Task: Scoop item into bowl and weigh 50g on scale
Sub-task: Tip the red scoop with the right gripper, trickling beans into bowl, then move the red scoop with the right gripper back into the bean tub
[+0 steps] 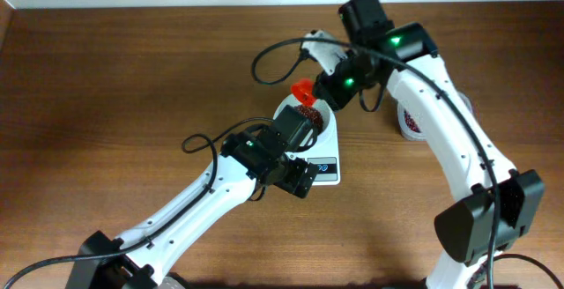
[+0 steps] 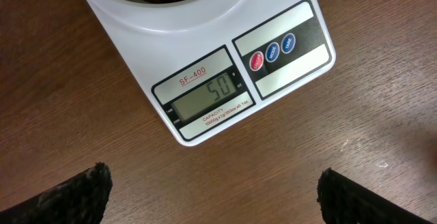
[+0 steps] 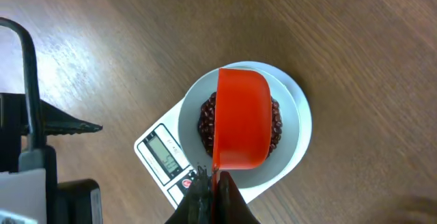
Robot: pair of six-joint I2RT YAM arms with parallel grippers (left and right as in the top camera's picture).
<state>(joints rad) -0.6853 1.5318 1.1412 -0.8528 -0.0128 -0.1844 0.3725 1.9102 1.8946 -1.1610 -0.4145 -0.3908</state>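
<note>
Two robot arms met over a small white rectangular kitchen scale point(image 1: 328, 169) near the middle of the brown wooden tabletop point(image 1: 132, 77). On the scale stood a round white bowl point(image 3: 295, 115), and inside it lay a loose heap of small dark red-brown beans point(image 3: 276, 125).

The right tool point(image 3: 213, 188), at the bottom centre of its wrist view, was closed on the narrow end of an orange-red plastic scoop point(image 3: 240, 118). The scoop hung directly above the bowl, covering the middle of the heap, with its smooth rounded shell facing the camera and beans showing along both of its long sides. In the overhead view the scoop point(image 1: 301, 89) sat just above and left of the bowl, under the right arm's wrist.

The left tool point(image 2: 225, 197) stood wide open and gripped nothing. Its two dark fingertips point(image 2: 82, 193) filled the lower corners of the left wrist view, above bare wood just in front of the scale. That view looked straight onto the scale's front edge, where the grey digital display point(image 2: 208, 101) read 50, beside one red and two blue round buttons point(image 2: 272, 52). The bowl's white wall and a strip of beans filled the top of that frame.

A pale container point(image 1: 410, 123) with dark contents stood right of centre in the overhead view, partly hidden by the right arm.
</note>
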